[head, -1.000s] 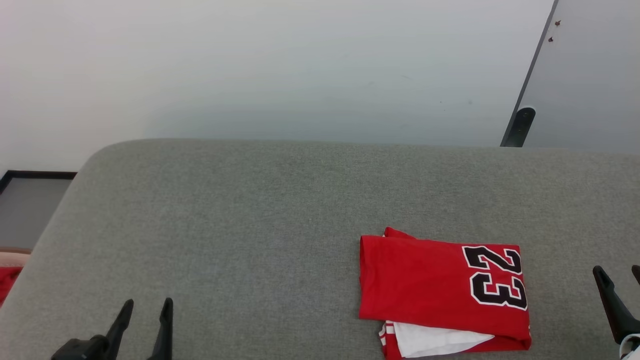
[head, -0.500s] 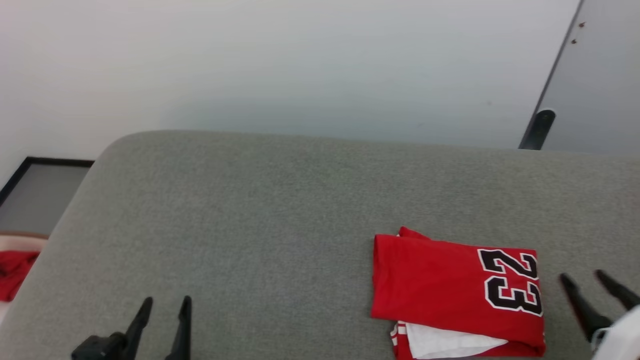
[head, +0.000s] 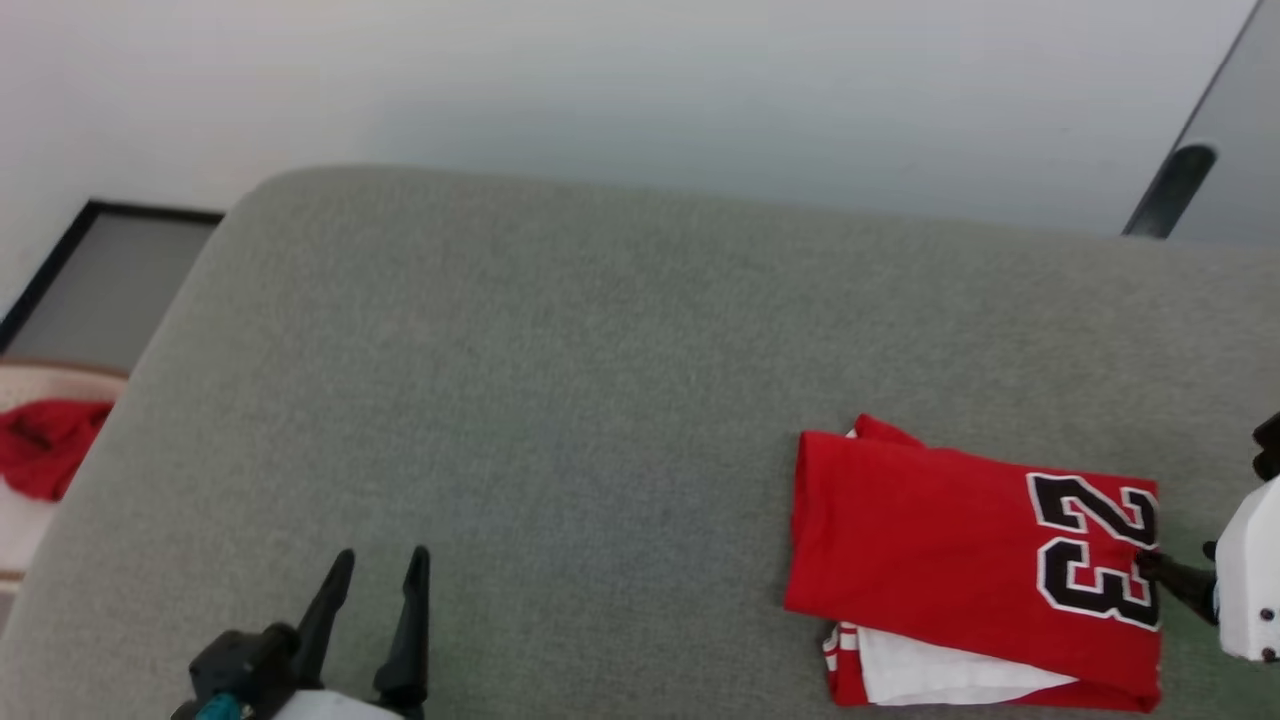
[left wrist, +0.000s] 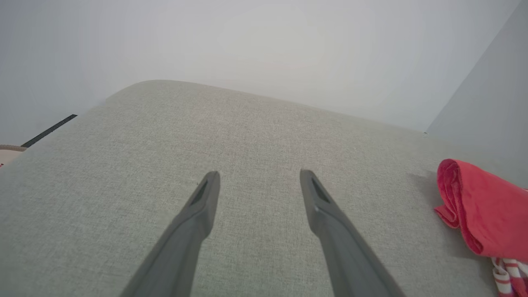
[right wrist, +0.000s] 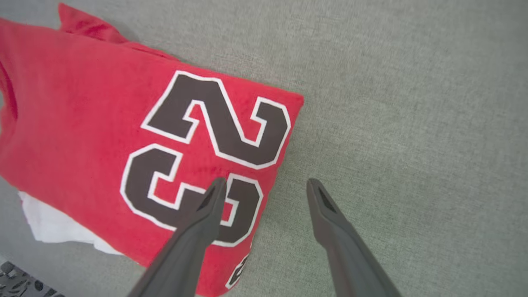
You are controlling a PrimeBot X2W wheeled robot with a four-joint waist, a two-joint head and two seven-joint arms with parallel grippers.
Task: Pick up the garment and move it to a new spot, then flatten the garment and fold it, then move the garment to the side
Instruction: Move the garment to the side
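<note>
Jersey (head: 940,560) marked 23 lies folded at the front right of the gray fabric-covered counter (head: 560,400), with white cloth and striped trim showing under its near edge. Right claw (right wrist: 266,181) is spread wide and straddles the jersey's right edge, 1 finger over the 3 and 1 over bare fabric, gripping nothing. Left claw (head: 382,552) stands released at the front left, with open counter all around it. Off the left edge, a red cloth (head: 45,450) lies in a pale bin (head: 60,375).
</note>
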